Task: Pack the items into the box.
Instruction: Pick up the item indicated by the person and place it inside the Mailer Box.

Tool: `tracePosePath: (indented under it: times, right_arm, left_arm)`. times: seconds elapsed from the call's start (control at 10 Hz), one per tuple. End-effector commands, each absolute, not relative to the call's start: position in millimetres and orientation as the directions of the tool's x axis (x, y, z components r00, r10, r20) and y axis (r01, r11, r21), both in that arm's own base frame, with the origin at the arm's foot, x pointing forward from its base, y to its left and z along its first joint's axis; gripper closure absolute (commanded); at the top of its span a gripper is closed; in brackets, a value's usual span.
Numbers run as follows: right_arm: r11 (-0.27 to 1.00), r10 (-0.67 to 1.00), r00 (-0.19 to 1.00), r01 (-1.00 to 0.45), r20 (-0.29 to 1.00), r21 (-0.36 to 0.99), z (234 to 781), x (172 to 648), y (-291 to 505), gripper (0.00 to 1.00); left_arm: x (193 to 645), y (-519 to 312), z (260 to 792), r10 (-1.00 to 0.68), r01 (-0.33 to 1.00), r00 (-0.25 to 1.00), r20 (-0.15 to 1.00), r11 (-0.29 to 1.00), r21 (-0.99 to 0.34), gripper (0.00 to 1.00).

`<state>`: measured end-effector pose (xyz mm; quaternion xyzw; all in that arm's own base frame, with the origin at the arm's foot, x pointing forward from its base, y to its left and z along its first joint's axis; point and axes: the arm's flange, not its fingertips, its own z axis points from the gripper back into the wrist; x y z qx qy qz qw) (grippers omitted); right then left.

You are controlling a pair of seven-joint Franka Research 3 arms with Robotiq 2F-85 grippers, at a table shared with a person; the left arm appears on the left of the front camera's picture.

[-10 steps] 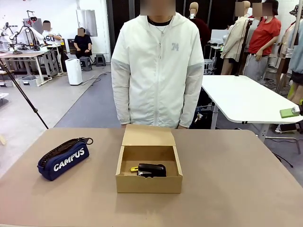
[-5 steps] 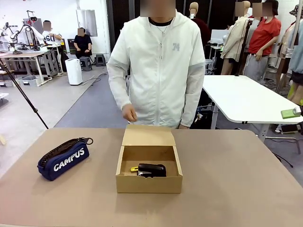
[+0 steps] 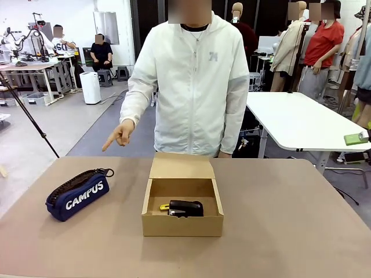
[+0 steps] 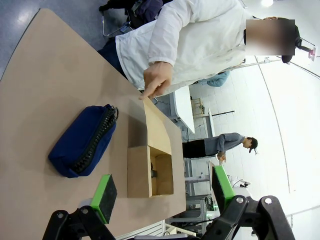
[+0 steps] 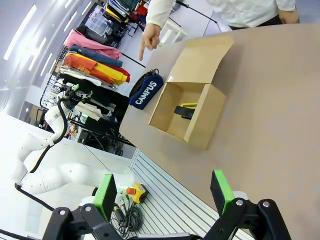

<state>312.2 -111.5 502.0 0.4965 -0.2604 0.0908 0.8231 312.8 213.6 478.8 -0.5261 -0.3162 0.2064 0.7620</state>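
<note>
The navy pouch (image 3: 78,194) lettered "CAMPUS" stands upright on the tabletop (image 3: 290,220), to the left of the box (image 3: 182,223) and well apart from it, not yet packed. I judge it to be light and soft: the fabric will give under the pads and the ends may sag when it is lifted. The best hold seems to be across the narrow middle of its body, pads on the two long flanks and away from the zipper ridge and the small loop at its end. It looks nearly as long as the box, so it should go in lengthwise.

The box stands open with its flap laid back toward the person. Inside are the black stapler (image 3: 186,208) and, touching its left side, the yellow tip of the utility knife (image 3: 164,207).

The person stands behind the box, one hand (image 3: 120,135) stretched out with the forefinger pointing down toward the pouch.

The left tool (image 4: 162,192) hangs high over the tabletop, jaws wide apart and empty, looking down on pouch and box. The right tool (image 5: 165,192) is also spread wide, holding nothing, high above its side.
</note>
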Motion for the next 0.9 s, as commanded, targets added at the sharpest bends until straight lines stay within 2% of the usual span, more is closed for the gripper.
tracePosePath:
  times: [0.0,0.5,0.7,0.8]
  right_arm:
    - [0.498,-0.089,0.847,-0.418,0.524,0.76,503,311,-114,0.0]
    - [0.498,-0.089,0.847,-0.418,0.524,0.76,503,311,-114,0.0]
    - [0.498,-0.089,0.847,-0.418,0.524,0.76,503,311,-114,0.0]
    - [0.498,-0.089,0.847,-0.418,0.524,0.76,503,311,-114,0.0]
  left_arm:
    - [313,213,480,0.651,0.036,0.709,0.27,0.35,-0.936,0.0]
    - [313,214,479,0.647,0.018,0.715,0.265,0.361,-0.932,0.0]
    - [369,157,512,0.35,0.025,0.883,0.312,0.63,-0.777,0.0]
    - [403,117,522,0.153,0.072,0.949,0.276,0.745,-0.663,0.0]
